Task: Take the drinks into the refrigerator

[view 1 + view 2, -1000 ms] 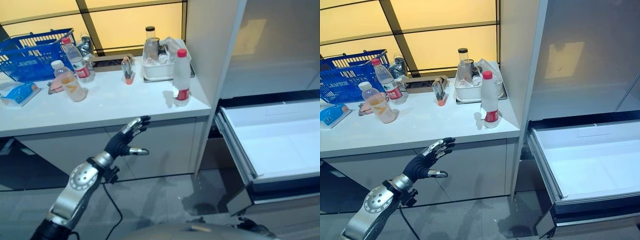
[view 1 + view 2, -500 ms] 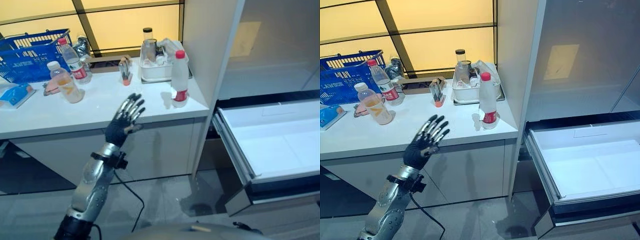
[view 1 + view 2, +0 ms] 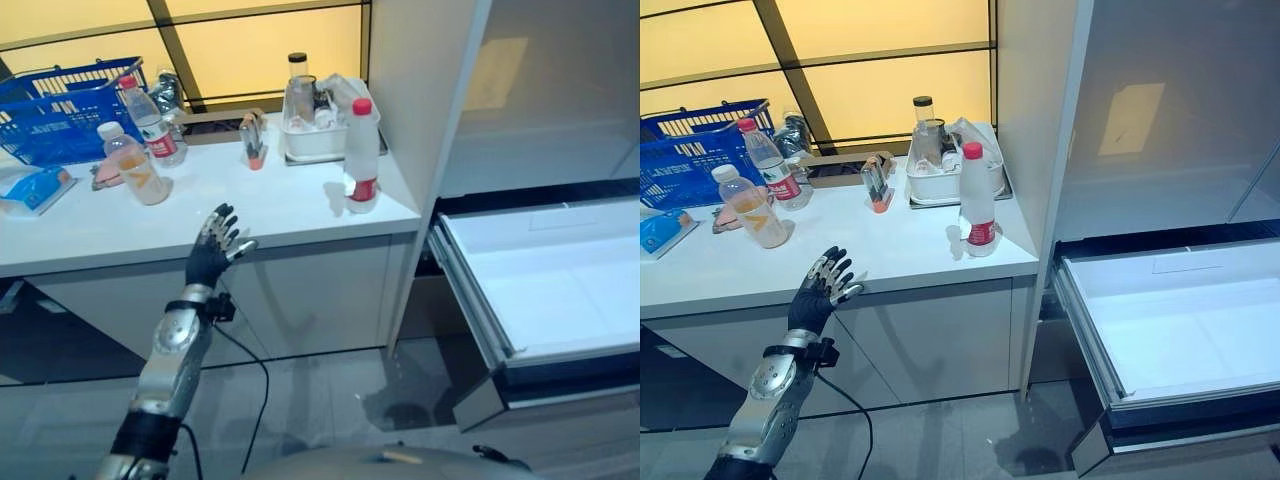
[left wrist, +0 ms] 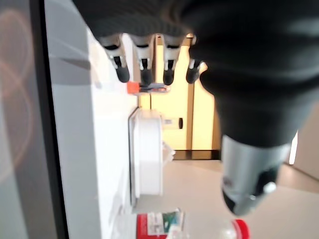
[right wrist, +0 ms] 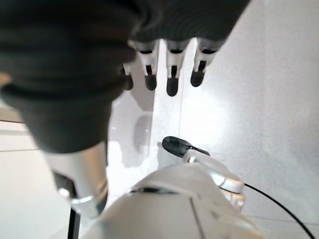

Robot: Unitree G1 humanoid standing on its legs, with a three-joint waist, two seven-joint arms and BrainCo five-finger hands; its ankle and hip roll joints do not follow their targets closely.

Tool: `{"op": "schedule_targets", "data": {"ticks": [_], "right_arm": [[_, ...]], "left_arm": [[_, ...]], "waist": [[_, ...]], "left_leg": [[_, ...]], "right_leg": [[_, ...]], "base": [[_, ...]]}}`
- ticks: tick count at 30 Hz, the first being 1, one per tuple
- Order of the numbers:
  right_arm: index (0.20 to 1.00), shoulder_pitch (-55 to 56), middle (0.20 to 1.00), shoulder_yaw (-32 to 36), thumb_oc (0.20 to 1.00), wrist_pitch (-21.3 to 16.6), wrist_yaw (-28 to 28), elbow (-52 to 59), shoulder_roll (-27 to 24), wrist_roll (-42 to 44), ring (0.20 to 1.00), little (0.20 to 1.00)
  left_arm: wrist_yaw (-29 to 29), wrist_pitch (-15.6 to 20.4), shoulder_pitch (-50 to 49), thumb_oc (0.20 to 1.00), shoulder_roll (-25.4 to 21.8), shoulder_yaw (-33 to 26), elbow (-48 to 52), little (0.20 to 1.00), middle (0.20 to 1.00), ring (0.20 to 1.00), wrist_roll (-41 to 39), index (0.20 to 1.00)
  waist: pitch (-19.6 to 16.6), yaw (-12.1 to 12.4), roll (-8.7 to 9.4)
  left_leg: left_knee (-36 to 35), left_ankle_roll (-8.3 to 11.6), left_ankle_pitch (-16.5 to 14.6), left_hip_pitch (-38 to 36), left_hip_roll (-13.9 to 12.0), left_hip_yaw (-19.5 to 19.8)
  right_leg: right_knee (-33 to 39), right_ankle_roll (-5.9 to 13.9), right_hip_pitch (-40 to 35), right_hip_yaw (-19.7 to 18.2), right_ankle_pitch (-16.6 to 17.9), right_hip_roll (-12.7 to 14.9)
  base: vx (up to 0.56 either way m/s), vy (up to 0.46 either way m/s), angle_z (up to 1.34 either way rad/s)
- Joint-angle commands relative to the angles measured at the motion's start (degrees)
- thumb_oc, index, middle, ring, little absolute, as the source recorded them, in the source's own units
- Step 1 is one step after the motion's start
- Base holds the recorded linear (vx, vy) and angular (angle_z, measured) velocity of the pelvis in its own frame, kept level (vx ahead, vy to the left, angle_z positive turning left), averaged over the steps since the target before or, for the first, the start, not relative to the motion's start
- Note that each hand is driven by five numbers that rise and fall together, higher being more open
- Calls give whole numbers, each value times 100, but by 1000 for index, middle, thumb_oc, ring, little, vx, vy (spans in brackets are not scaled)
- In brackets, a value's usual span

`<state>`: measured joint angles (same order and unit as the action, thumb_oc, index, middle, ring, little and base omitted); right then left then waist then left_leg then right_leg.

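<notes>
Three drinks stand on the white counter [image 3: 250, 205]. A clear bottle with a red cap and red label [image 3: 362, 155] is near the right end, and its label shows again in the left wrist view [image 4: 159, 224]. An orange drink with a white cap [image 3: 137, 165] and a water bottle with a red cap [image 3: 150, 122] stand at the left. My left hand [image 3: 213, 245] is raised at the counter's front edge, open, fingers spread, holding nothing. My right hand [image 5: 172, 74] hangs over the floor with straight fingers.
The refrigerator's white drawer [image 3: 545, 280] stands pulled out at the lower right, beside the tall cabinet wall [image 3: 415, 100]. A blue basket [image 3: 55, 110], a blue packet [image 3: 35, 188], a white tub with jars [image 3: 315, 140] and a small orange-based item [image 3: 253, 140] share the counter.
My left hand has moved left, turning its fingers upward; it stays open and holds nothing. The bottles have not moved.
</notes>
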<state>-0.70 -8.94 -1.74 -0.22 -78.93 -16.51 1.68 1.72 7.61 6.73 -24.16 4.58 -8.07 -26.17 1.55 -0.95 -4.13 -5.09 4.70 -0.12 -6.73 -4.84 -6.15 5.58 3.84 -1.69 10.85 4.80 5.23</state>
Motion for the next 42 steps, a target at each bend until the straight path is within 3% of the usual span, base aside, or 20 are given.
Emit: {"op": "schedule_targets", "data": {"ticks": [1, 11, 19, 28, 42], "right_arm": [[1000, -364, 1000, -210, 1000, 75, -2, -149, 94, 46, 1000, 1000], [1000, -464, 1000, -263, 1000, 77, -98, -109, -43, 286, 1000, 1000], [1000, -402, 1000, -277, 1000, 80, -191, -152, -108, 388, 1000, 1000], [1000, -436, 1000, -305, 1000, 71, -282, -175, -168, 491, 1000, 1000], [1000, -312, 1000, -241, 1000, 121, -361, -259, -220, 463, 1000, 1000]], "left_arm": [[19, 22, 1091, 1000, -442, 313, -424, 1000, 1000, 1000, 504, 1000], [264, -110, 2907, 1000, -450, 1253, -2047, 1000, 1000, 1000, 756, 1000], [374, -150, 3828, 1000, -142, 1769, -2987, 1000, 1000, 1000, 791, 1000], [480, -139, 4467, 1000, 333, 1964, -3843, 1000, 1000, 1000, 461, 1000], [151, -165, 4613, 1000, 876, 2228, -3983, 1000, 1000, 1000, -375, 1000]], "waist": [[107, -246, 345], [309, -497, 233], [413, -739, 153], [508, -917, 84], [518, -1099, -63]], "left_leg": [[9, -133, -233, 151, 254, -67], [9, -141, -128, 417, 263, -246], [9, -143, -66, 572, 257, -426], [9, -148, -40, 649, 280, -535], [9, -138, -84, 587, 285, -621]], "right_leg": [[-58, 512, -274, 40, -141, 374], [-58, 572, 132, -127, 26, 378], [-58, 602, 418, -336, 141, 378], [-58, 604, 582, -479, 210, 371], [-58, 588, 576, -583, 185, 368]], "base": [[0, 0, 0], [-37, 9, -9], [-24, 14, -14], [-8, 9, -5], [8, 4, -3]]}}
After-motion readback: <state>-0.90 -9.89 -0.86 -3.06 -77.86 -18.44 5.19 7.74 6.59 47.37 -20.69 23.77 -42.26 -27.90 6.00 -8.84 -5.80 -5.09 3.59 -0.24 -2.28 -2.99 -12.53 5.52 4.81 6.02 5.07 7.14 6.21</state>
